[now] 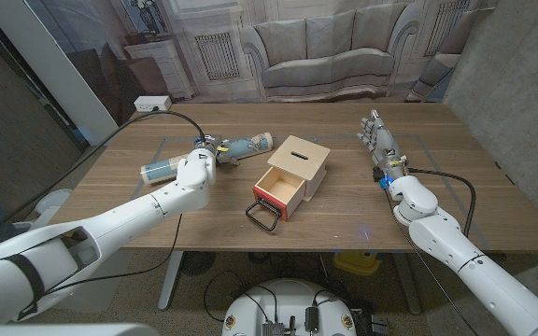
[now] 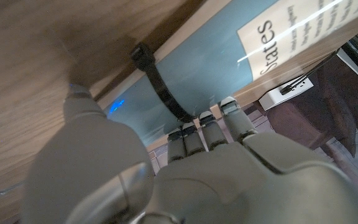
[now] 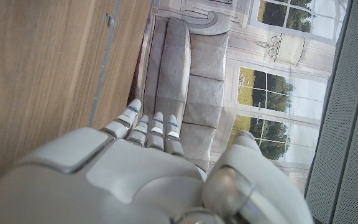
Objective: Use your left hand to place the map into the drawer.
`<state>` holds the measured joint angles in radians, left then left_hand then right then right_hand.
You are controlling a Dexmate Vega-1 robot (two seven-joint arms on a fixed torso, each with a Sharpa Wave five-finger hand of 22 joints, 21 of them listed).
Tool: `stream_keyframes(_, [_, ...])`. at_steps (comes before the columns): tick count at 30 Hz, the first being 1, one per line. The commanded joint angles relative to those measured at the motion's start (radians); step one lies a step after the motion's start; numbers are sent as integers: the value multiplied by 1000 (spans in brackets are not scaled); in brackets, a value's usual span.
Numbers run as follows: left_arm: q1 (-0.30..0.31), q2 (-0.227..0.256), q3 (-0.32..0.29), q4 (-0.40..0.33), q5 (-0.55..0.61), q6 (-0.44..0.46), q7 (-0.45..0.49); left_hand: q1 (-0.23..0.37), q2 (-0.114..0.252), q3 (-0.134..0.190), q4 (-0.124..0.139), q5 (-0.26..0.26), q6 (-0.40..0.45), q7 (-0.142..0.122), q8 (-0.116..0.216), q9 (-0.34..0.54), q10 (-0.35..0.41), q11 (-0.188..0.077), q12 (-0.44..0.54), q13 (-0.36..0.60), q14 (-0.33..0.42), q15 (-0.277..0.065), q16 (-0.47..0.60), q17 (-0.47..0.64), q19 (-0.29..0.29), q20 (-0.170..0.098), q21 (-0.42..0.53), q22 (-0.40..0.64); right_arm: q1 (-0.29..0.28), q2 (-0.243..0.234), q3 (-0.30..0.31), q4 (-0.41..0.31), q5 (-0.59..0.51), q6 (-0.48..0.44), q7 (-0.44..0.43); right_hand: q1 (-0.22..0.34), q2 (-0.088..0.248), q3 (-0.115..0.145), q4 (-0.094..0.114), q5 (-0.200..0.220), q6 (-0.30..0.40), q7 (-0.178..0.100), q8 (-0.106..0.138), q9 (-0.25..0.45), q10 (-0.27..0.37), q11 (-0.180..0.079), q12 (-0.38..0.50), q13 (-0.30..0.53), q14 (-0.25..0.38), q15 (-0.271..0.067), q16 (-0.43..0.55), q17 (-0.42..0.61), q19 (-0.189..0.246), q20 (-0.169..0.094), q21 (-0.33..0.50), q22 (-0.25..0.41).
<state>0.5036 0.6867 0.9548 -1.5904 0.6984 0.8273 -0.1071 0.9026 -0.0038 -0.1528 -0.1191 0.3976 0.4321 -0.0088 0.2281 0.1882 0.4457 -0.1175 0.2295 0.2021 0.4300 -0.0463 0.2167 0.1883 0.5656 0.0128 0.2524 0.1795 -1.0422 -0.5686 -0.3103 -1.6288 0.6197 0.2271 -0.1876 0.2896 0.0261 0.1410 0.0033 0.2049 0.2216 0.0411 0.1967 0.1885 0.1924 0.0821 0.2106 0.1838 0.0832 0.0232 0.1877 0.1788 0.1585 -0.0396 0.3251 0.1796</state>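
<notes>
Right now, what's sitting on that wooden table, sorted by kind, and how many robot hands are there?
Rolled map: 1
Small wooden drawer box, its drawer pulled open: 1
White power strip at the far corner: 1
Robot hands: 2, the left robot hand at the map, the right robot hand apart from everything
Total: 5

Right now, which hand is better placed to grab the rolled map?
Left. The left hand is already over the rolled map, fingers reaching across it. The right hand stands well beyond the open drawer.
</notes>
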Motion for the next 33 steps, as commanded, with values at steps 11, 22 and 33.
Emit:
stream_keyframes(11, [-16, -10, 21, 1, -50, 8, -25, 87, 47, 25, -17, -16, 55, 5, 11, 7, 52, 3, 6, 6, 60, -58, 13, 5, 62, -17, 15, 3, 8, 0, -1, 16, 14, 1, 18, 2, 5, 0, -8, -4, 6, 1, -2, 1, 2, 4, 0, 2, 6, 2, -1, 3, 10, -5, -4, 1])
stream_keyframes(22, [-28, -14, 38, 6, -64, 34, -40, 159, 96, 55, -25, -49, 107, 10, 18, 8, 106, 26, 11, 8, 120, -69, 18, 6, 114, -42, 24, 3, 11, 3, -2, 21, 14, 5, 21, 1, 6, -1, -9, -4, 7, 0, -2, 1, 1, 3, 0, 2, 5, 1, -1, 3, 10, -8, -8, 1])
stream_keyframes(33, [-40, -17, 54, 14, -78, 49, -49, 255, 142, 98, -41, -79, 143, 22, 21, 11, 147, 33, 12, 11, 163, -67, 17, 7, 141, -40, 26, 4, 12, -3, -4, 17, 10, 2, 24, 1, 5, -2, -10, -5, 7, 1, -2, 1, -4, 5, -2, 2, 3, 1, -2, 3, 11, -10, -12, 1])
